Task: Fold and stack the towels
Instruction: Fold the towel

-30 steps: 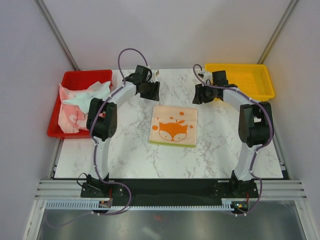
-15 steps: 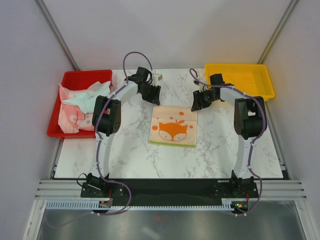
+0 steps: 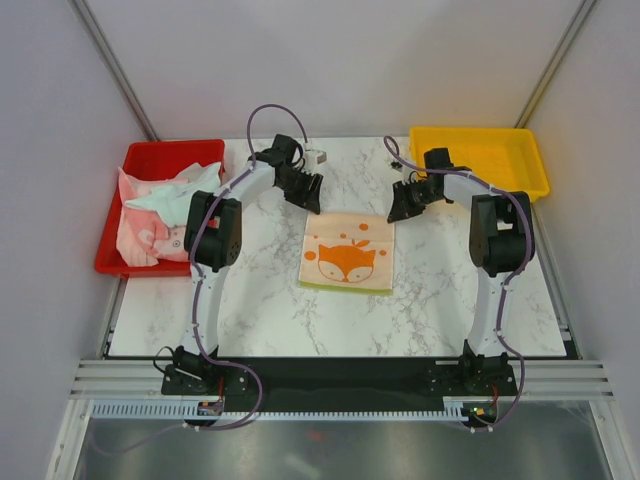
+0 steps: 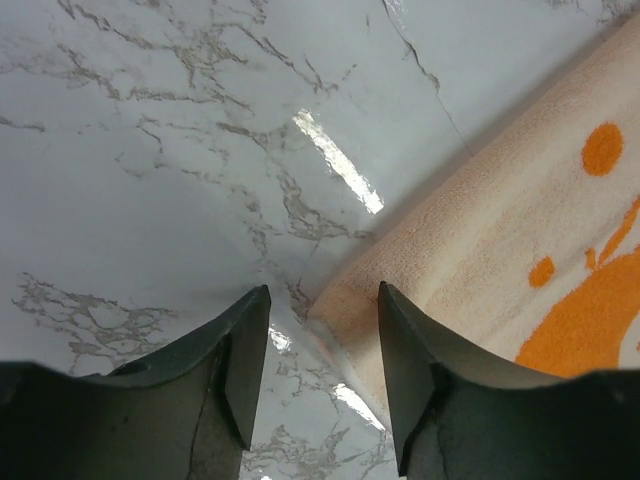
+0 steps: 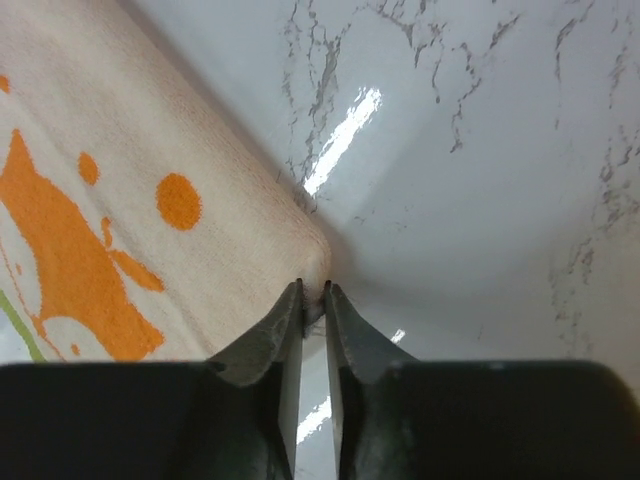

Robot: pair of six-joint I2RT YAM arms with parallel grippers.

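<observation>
Far left: red tray [image 3: 140, 150] held a loose heap of pink and mint towels [image 3: 160, 205], unfolded and not yet dealt with.

Left fingers [image 3: 305, 193] had come forward and down over the last second to the far left corner of the fox-print towel [image 3: 347, 250]. The wrist view showed them [image 4: 245, 350] apart, one either side of that corner, gripping nothing. Their spread was slightly narrower than a second before.

The fox-print towel lay flat at the middle of the surface [image 3: 260, 300], print up. A green edge showed along its near side; whether that was a second layer, I could not tell.

Right fingers [image 3: 402, 205] had also moved in, from beside the yellow tray [image 3: 480, 135], to the far right corner. In the wrist view they [image 5: 280, 335] were drawn nearly together, with the cloth corner between the tips. They were still closing.

Judgement: the right side almost had its hold and the left did not yet. The fold likely needed both far corners lifted together. If the left fingers did not close first, the cloth would skew.
</observation>
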